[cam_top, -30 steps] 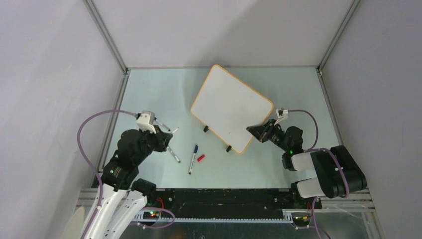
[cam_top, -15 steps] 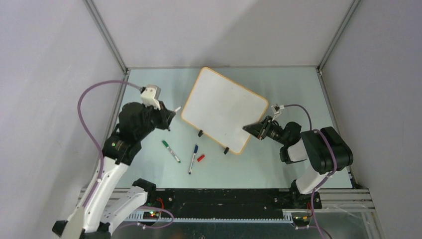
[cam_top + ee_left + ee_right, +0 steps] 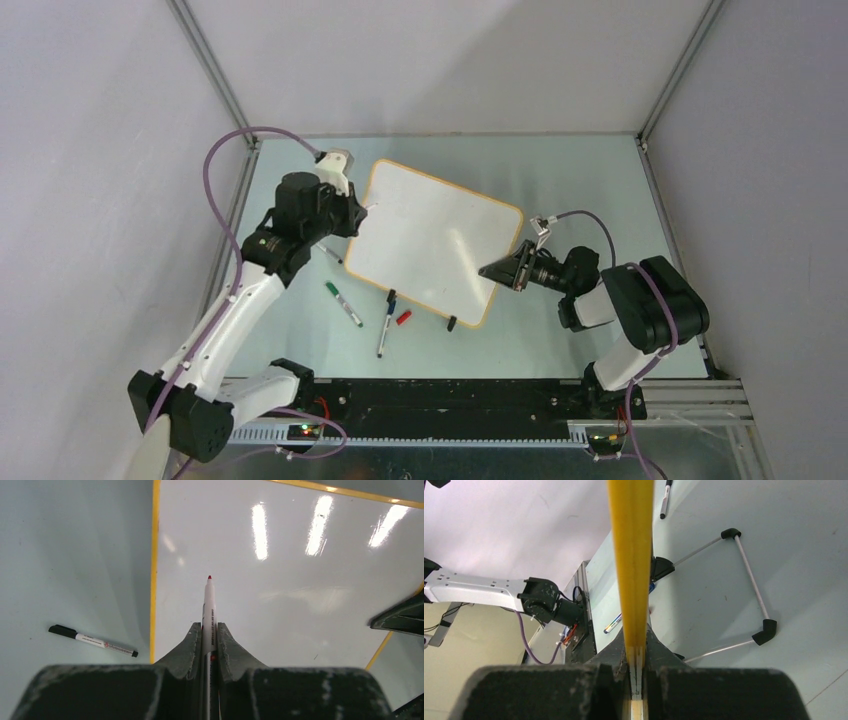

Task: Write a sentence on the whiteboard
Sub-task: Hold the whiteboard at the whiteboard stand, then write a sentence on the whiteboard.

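Whiteboard (image 3: 430,245) stands tilted mid-worktop (image 3: 600,180), face blank: nothing written yet, all the writing left to do. Left end effector (image 3: 209,629) clamps a red marker (image 3: 208,600), tip over the board near its left frame; contact unclear. Right end effector (image 3: 636,647) pinches the board's orange frame edge, apparently steadying it.

The left fingers (image 3: 187,647) hide much of the red marker (image 3: 208,605), whose tip's contact with the whiteboard (image 3: 300,605) is unclear.
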`<state>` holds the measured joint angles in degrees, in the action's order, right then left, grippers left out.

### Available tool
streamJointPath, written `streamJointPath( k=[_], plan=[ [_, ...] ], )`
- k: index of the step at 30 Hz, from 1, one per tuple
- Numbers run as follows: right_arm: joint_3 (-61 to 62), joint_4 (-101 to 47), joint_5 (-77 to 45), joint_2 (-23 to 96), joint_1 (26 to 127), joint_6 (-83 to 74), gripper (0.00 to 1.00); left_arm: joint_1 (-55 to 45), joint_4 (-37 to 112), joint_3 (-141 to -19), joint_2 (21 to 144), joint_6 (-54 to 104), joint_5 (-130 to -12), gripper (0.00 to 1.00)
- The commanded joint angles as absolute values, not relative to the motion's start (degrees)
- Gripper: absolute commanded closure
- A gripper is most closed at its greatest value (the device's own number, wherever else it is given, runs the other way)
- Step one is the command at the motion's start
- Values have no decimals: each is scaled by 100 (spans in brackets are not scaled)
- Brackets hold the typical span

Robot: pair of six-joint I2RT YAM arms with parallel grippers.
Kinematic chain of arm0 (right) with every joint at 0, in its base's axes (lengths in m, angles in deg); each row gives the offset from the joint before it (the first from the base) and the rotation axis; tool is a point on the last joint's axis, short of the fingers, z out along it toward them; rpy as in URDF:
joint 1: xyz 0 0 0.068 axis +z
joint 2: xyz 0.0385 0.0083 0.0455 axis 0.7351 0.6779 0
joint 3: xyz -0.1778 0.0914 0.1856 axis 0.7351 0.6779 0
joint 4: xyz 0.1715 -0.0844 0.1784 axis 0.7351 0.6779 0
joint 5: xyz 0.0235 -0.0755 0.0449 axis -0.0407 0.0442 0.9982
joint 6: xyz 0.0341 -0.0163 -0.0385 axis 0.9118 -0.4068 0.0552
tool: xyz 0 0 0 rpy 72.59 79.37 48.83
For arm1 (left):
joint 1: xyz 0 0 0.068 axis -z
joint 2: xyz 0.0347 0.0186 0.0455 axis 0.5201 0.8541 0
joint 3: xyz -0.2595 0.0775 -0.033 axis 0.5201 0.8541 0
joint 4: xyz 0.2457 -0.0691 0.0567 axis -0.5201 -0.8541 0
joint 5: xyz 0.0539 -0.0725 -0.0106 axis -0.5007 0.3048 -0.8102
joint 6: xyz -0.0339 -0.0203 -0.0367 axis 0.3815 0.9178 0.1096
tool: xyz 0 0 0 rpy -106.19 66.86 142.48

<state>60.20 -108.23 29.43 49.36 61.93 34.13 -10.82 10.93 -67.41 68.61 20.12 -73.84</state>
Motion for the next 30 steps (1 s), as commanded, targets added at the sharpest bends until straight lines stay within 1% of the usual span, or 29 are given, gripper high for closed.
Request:
streamJointPath(
  k=[1,5,9,13,16,23,30],
  plan=[
    [5992,-11111,3366,4771,6273,3668,100,-1055,1320,-6659,6606,2081,-7219,100],
    [5989,-10887,3332,4578,6234,3535,100,-922,1481,-6194,6024,2099,-7716,100],
    [5984,-9888,3100,4171,6263,2887,100,-672,1710,-5771,5419,1883,-8213,100],
    [5976,-9333,2874,3796,6324,2531,100,-594,2043,-5364,4905,1779,-8330,100],
    [5976,-9215,2779,3659,6337,2453,100,-552,2068,-5302,4883,1744,-8432,100],
    [5976,-9191,2734,3583,6349,2431,100,-519,1895,-5715,5336,1958,-8341,100],
    [5971,-9132,2716,3540,6366,2399,100,-520,1386,-7127,6270,2739,-8046,100]
  ],
)
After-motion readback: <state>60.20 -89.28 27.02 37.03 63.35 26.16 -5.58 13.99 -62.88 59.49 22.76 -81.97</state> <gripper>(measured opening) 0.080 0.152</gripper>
